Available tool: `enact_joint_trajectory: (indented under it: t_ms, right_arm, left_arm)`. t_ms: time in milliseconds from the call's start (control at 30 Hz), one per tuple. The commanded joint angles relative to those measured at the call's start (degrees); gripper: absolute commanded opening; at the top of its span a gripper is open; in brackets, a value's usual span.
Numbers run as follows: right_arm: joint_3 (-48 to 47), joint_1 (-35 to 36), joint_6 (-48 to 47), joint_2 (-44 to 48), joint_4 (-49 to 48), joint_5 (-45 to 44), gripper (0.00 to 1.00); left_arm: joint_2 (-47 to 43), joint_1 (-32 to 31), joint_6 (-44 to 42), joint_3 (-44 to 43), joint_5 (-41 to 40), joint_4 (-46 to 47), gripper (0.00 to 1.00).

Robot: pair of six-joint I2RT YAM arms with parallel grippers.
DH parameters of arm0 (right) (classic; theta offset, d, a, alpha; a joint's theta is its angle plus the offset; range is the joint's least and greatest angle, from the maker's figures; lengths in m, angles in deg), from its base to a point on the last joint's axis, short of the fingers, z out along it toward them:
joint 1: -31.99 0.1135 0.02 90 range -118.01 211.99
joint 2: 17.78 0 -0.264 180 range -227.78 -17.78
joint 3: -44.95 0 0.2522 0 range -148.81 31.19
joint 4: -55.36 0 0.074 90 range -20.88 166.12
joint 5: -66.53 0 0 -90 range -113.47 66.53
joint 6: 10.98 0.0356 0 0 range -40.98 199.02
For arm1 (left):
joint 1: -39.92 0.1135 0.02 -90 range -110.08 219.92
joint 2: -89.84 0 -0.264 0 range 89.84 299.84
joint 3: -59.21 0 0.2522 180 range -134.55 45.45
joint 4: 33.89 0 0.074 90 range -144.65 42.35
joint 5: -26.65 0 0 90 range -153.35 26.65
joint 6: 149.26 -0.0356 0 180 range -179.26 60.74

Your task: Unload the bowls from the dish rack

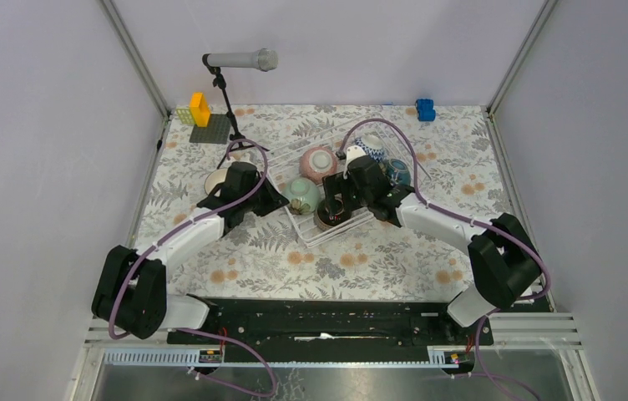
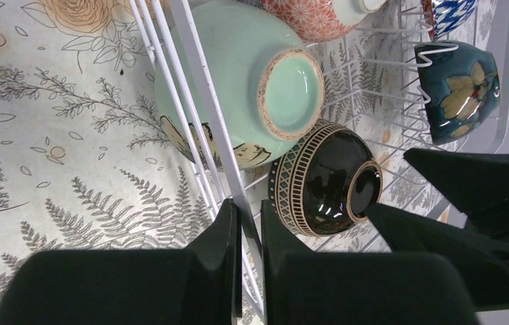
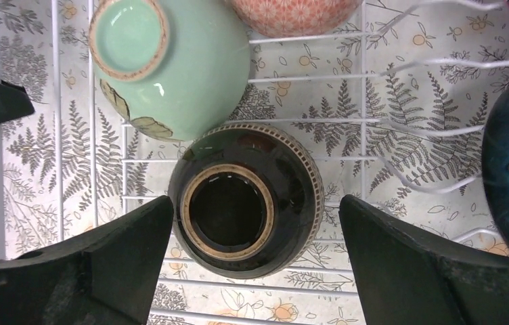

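Observation:
The white wire dish rack (image 1: 315, 238) lies tilted at mid table. It holds the pink bowl (image 1: 319, 161), the mint green bowl (image 1: 302, 194), the dark brown bowl (image 1: 330, 215), the blue-white zigzag bowl (image 1: 369, 149) and the dark teal bowl (image 1: 397, 171). My left gripper (image 2: 250, 227) is shut on the rack's left rim (image 2: 197, 88), beside the mint bowl (image 2: 238, 81). My right gripper (image 3: 255, 206) is open, its fingers on either side of the upside-down dark brown bowl (image 3: 245, 196) without touching it. A white-inside bowl (image 1: 217, 180) sits on the table left of the rack, partly hidden by my left arm.
A microphone on a stand (image 1: 240, 60) rises at the back left. A grey baseplate with yellow bricks (image 1: 209, 129) lies beside it. A blue brick (image 1: 425, 109) sits at the back right. Grey walls enclose the floral table.

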Motion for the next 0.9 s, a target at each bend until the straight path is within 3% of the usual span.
enact_joint_trajectory:
  t_ms: [0,167,267,333,567,733,867]
  right_arm:
    - [-4.4,-0.1,0.9,0.6,4.6,3.3,1.0]
    - [-7.7,0.0,1.9,0.8,9.1,2.7,1.0]
    - [-9.2,-0.1,2.4,0.5,11.3,2.6,1.0]
    - [-10.2,-0.1,3.0,-0.3,11.7,3.0,1.0]
    - [-17.3,0.2,8.4,-6.4,11.7,3.4,0.89]
    - [-19.0,0.3,15.6,-10.3,6.2,3.2,1.0]
    - [-19.8,0.3,18.2,-13.7,2.4,4.3,1.0]
  left_arm:
    - [-4.0,-0.4,-10.4,1.0,0.9,-3.4,0.11]
    - [-9.3,-0.4,-9.5,3.2,-0.8,-4.2,0.3]
    - [-12.1,-0.4,-9.2,3.8,-1.2,-4.8,0.47]
    - [-13.3,-0.4,-9.1,3.8,-1.6,-5.4,0.52]
    - [-16.9,-0.4,-9.0,3.7,-3.9,-6.1,0.54]
    - [-18.9,-0.4,-8.5,5.0,-7.4,-5.2,0.54]
    - [-22.2,0.0,-6.3,8.8,-11.6,-3.0,0.44]
